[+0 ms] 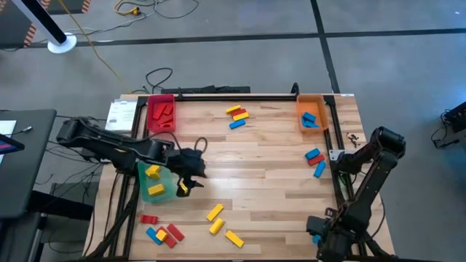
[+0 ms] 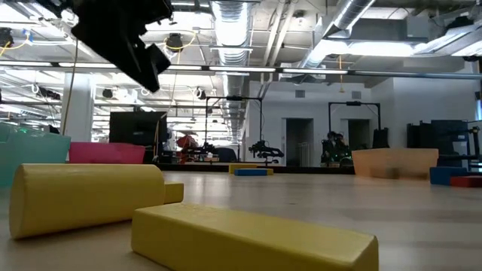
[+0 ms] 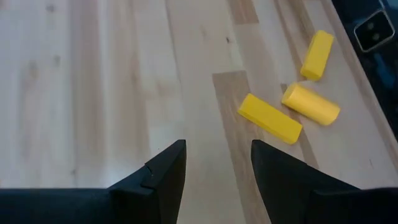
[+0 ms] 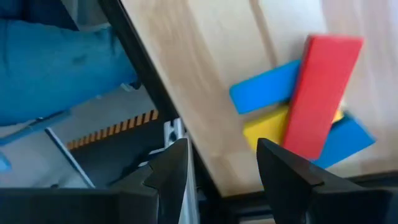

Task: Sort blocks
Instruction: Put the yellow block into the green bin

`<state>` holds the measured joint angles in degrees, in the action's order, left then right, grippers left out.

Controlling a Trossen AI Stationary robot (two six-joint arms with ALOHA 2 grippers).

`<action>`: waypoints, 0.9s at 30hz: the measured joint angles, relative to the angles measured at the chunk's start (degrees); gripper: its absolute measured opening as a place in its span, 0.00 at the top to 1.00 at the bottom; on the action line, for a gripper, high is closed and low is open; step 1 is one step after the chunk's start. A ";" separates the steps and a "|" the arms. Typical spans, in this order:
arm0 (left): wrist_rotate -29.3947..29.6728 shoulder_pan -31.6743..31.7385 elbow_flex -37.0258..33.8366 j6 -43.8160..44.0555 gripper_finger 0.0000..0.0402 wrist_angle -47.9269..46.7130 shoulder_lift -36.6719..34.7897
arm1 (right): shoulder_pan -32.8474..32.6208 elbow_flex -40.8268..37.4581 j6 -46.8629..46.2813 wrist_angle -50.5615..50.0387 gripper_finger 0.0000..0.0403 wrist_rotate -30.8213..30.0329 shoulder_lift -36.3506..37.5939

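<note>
Left hand (image 1: 191, 175) hovers over worktop (image 1: 269, 167) at about 8 o'clock from centre, beside green tray (image 1: 166, 191); fingers (image 3: 165, 174) part-open, nothing between them. Three yellow blocks (image 1: 222, 224) lie at 6 o'clock. Right hand (image 4: 221, 168) at far right edge, fingers apart, empty. Other blocks: red tray (image 1: 161, 113) at 11, orange tray (image 1: 312, 115) at 2.

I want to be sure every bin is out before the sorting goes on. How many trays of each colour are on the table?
Red tray: 1
Orange tray: 1
Green tray: 1
Total: 3
</note>
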<state>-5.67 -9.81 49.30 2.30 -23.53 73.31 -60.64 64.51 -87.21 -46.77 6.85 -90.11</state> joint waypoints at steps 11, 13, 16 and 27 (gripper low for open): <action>0.05 -1.99 0.00 -0.56 0.56 3.39 3.73 | -3.85 -5.71 -15.02 9.84 0.52 -0.65 -0.02; 0.05 -2.25 0.00 -0.65 0.56 4.42 3.50 | -4.55 -7.86 -18.94 13.89 0.51 -0.58 -0.02; 0.09 -2.40 0.02 -1.71 0.56 5.84 3.36 | -5.72 -10.12 -24.99 16.41 0.50 -0.58 -0.02; 0.11 -2.40 0.02 -4.07 0.56 7.82 3.42 | -6.01 -14.33 -33.12 17.03 0.41 -2.22 -0.04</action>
<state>-5.56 -12.21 49.32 -1.77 -15.72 76.73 -66.65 50.18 -120.33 -29.74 4.62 -90.15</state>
